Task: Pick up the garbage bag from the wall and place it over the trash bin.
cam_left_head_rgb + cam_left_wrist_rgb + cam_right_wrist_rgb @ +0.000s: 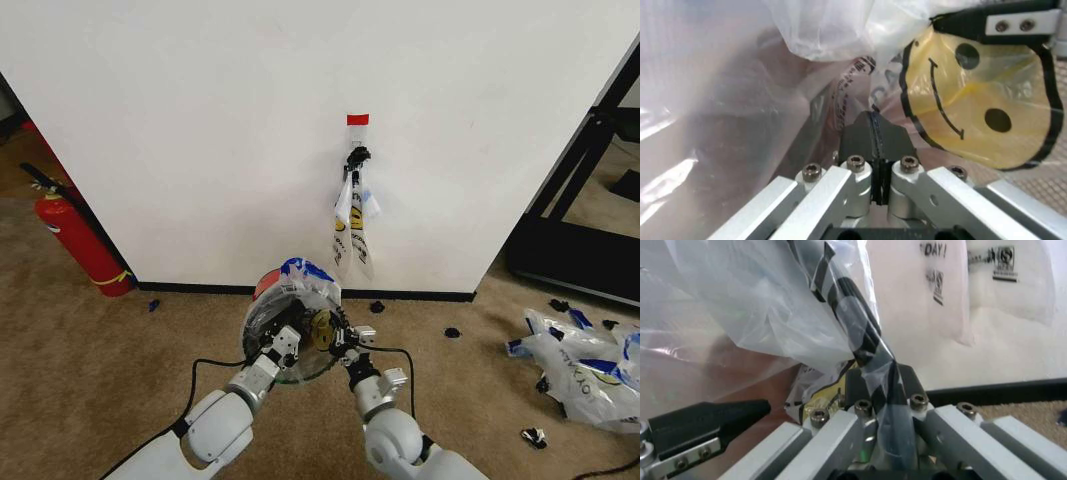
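Note:
The red trash bin [262,318] stands on the carpet in front of the wall [200,120]. The garbage bag [305,275] is draped over it, its yellow smiley face [977,107] turned toward me. My left gripper [283,345] is over the middle of the bin's opening, and the left wrist view shows the left gripper [873,120] shut on the thin plastic. Beside it, my right gripper [350,340] pinches the film; in the right wrist view the right gripper [880,372] is shut on a folded strip of clear plastic with black print.
Another smiley bag [352,215] hangs from the black hook [357,156] under red tape [357,119]. A red fire extinguisher [80,240] stands at the left. White bags with blue lettering [585,365] lie at the right, near a black frame [580,200]. Small black scraps dot the carpet.

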You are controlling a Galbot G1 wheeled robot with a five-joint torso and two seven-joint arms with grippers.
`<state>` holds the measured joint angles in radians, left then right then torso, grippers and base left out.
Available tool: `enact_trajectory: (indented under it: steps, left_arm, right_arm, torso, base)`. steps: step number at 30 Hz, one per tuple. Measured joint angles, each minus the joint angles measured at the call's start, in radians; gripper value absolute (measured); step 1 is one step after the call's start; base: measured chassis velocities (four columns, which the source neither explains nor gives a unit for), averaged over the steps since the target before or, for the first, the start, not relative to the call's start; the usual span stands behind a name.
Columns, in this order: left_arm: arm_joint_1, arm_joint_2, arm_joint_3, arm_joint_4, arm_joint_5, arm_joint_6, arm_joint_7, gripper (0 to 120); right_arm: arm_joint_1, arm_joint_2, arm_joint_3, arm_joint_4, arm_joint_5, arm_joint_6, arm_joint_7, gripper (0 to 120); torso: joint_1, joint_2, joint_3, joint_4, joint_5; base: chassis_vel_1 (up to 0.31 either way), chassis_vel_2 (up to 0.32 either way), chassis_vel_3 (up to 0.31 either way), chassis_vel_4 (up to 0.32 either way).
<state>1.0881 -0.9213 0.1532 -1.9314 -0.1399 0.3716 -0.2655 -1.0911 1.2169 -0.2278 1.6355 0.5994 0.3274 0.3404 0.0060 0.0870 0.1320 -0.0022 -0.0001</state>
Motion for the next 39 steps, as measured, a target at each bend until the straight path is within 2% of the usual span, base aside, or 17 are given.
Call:
enact_trajectory:
  steps: [6,20,39]
  left_arm:
    - [-0.023,-0.005,0.026,0.037,-0.014,0.051,-0.046,0]
    - [-0.089,-0.067,0.062,0.107,-0.099,0.066,-0.098,0]
    - [-0.148,-0.086,0.047,0.251,0.005,0.073,-0.096,0]
  right_arm:
    - [0.008,0.034,-0.01,-0.035,-0.07,0.008,0.066,0]
    - [0.027,0.089,-0.052,-0.075,-0.16,0.057,0.071,0]
    - [0.004,0.097,-0.095,-0.028,-0.121,0.027,0.104,0]
  torso:
    - [0.0,0.0,0.0,0.0,-0.0001]
    - [0.0,0.0,0.0,0.0,0.0]
    - [0.0,0.0,0.0,0.0,0.0]
  base:
    - [0.0,0.0,0.0,0.0]
    - [0.0,0.0,0.0,0.0]
    - [0.0,0.0,0.0,0.0]
